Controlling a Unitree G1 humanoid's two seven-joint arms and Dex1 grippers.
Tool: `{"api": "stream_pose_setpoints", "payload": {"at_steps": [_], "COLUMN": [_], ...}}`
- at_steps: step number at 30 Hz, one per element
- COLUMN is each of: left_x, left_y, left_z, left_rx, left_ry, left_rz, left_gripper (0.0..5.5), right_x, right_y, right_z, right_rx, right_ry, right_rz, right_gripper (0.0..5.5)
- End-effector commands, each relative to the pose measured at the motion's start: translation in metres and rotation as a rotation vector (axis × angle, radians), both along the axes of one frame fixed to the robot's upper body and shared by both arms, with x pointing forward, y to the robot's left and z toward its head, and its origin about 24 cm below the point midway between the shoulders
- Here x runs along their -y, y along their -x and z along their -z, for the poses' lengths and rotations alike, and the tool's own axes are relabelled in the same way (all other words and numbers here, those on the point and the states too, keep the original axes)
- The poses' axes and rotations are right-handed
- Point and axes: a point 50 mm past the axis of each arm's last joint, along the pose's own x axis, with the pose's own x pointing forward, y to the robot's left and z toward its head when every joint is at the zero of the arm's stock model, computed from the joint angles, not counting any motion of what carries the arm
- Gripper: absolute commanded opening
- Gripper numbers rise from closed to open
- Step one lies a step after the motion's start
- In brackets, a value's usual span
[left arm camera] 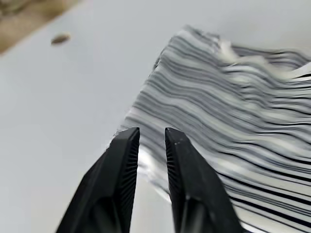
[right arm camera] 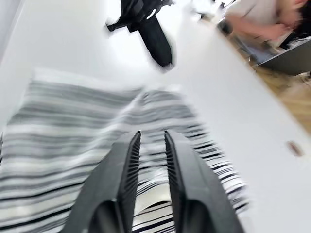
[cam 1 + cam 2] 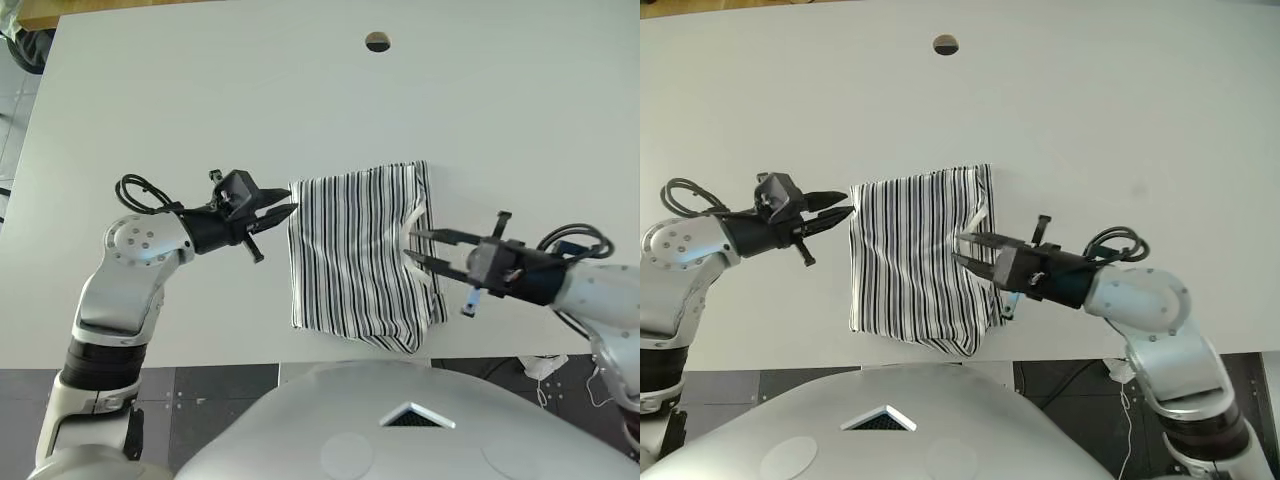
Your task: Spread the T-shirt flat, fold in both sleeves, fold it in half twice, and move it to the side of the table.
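A black-and-white striped T-shirt point(image 3: 355, 255) lies folded into a rough rectangle on the white table point(image 3: 200, 100), close to the near edge. Its white collar edge faces the right side. My left gripper point(image 3: 291, 200) hovers at the shirt's upper left corner, open by a narrow gap with nothing between the fingers point(image 1: 129, 160). My right gripper point(image 3: 410, 246) sits at the shirt's right edge by the collar, also open a little, its fingertips over the cloth point(image 2: 63, 111). Across the shirt in the right wrist view, the left gripper point(image 2: 146, 19) shows as a dark shape.
A small round hole point(image 3: 377, 42) sits in the table far behind the shirt. The table's near edge point(image 3: 200, 364) runs just below the shirt's lower hem. Bare white surface stretches left, right and behind the shirt.
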Motion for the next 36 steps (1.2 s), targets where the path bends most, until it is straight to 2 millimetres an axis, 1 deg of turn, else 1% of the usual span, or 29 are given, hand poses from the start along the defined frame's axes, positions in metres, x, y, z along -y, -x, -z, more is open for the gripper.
{"api": "stream_pose_setpoints", "payload": {"at_steps": [1,2,4,5,8,10,12,16,21,23,27,31,34,36], "left_x": [-0.013,-0.017,-0.023,-0.026,-0.036,-0.038,-0.034,-0.018,-0.003,0.003,0.007,0.009,0.008,0.007], "left_y": [0.036,0.042,0.046,0.049,0.067,0.073,0.077,0.079,0.079,0.079,0.08,0.08,0.081,0.083], "left_z": [0.005,0.007,0.009,0.011,0.025,0.032,0.038,0.042,0.043,0.044,0.044,0.044,0.043,0.043], "left_rx": [-0.041,-0.041,-0.037,-0.044,-0.092,-0.1,-0.098,-0.047,-0.007,0.004,0.012,0.017,-0.002,-0.027], "left_ry": [-0.156,-0.195,-0.233,-0.258,-0.37,-0.41,-0.407,-0.379,-0.344,-0.326,-0.32,-0.313,-0.307,-0.297], "left_rz": [0.179,0.199,0.21,0.223,0.297,0.333,0.351,0.384,0.417,0.436,0.449,0.454,0.459,0.467], "left_gripper": [1.58,1.73,1.92,1.92,1.92,1.92,1.92,1.92,1.92,1.92,1.25,0.72,0.26,0.13], "right_x": [0.034,0.043,0.053,0.055,0.052,0.044,0.033,0.015,0.006,0.007,0.007,0.005,0.008,0.011], "right_y": [0.002,0.007,0.018,0.022,0.029,0.033,0.036,0.035,0.033,0.034,0.037,0.04,0.043,0.045], "right_z": [0.018,0.031,0.048,0.053,0.063,0.07,0.075,0.077,0.077,0.079,0.081,0.083,0.083,0.083], "right_rx": [-0.004,-0.031,-0.069,-0.068,-0.068,-0.062,-0.051,0.002,0.027,0.023,0.021,0.01,-0.033,-0.064], "right_ry": [0.33,0.441,0.566,0.604,0.625,0.603,0.54,0.446,0.406,0.418,0.426,0.423,0.422,0.424], "right_rz": [0.01,-0.018,-0.072,-0.095,-0.157,-0.191,-0.213,-0.235,-0.253,-0.265,-0.284,-0.298,-0.283,-0.277], "right_gripper": [1.79,1.96,2.3,2.49,2.49,2.49,2.49,2.49,2.49,2.19,1.38,0.76,0.22,0.11]}}
